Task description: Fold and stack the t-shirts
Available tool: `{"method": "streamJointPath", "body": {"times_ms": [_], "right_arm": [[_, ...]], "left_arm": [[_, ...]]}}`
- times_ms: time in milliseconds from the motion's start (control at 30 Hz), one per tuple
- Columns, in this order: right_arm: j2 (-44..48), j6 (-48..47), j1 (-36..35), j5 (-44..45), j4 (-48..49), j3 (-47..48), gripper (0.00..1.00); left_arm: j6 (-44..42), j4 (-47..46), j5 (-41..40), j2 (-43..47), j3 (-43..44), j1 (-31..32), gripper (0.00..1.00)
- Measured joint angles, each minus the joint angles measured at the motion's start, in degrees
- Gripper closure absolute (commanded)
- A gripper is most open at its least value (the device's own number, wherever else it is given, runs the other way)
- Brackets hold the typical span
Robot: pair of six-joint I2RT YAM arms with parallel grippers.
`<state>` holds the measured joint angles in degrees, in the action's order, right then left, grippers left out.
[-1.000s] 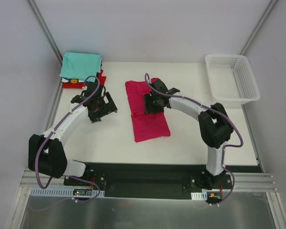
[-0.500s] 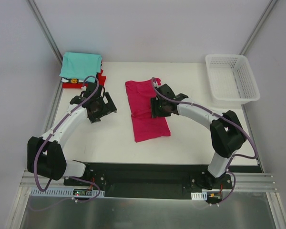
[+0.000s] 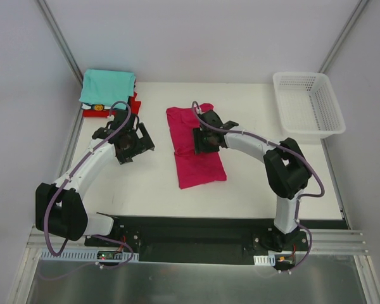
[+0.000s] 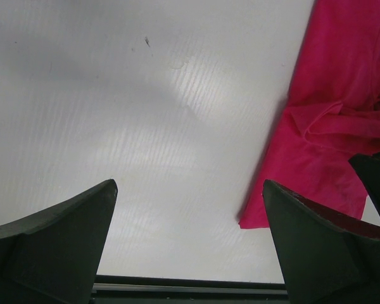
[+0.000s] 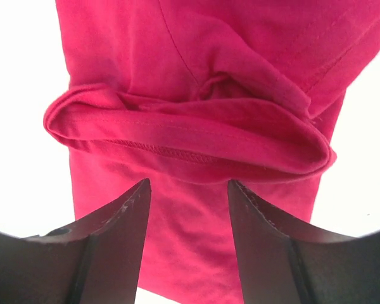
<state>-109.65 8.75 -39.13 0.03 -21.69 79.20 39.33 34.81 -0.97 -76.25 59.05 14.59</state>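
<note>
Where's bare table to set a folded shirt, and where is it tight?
Bare: table between pink shirt and near edge; also toward the basket, though the right arm crosses there. Tight: far-left corner, shirt stack beside left hand.

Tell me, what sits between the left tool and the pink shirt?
Nothing: only bare white table lies between the left tool and the pink shirt. The top view shows that stretch, and the left wrist view shows it too.

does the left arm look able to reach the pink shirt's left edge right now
Probably yes. The left gripper hangs open over bare table, with nothing between it and the pink shirt. The right gripper sits farther right over the cloth.
</note>
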Motion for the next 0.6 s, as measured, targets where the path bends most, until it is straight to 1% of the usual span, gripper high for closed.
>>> {"method": "streamJointPath", "body": {"times_ms": [400, 600], "right_arm": [[-4.37, -0.74, 0.37, -0.02, -0.04, 7.23, 0.45], [-6.49, -2.25, 2.27, -0.02, -0.02, 11.17, 0.45]], "left_arm": [[-0.04, 0.24, -0.66, -0.26, 0.02, 0.0, 0.01], [-0.04, 0.24, -0.59, -0.31, 0.02, 0.0, 0.01]]}}
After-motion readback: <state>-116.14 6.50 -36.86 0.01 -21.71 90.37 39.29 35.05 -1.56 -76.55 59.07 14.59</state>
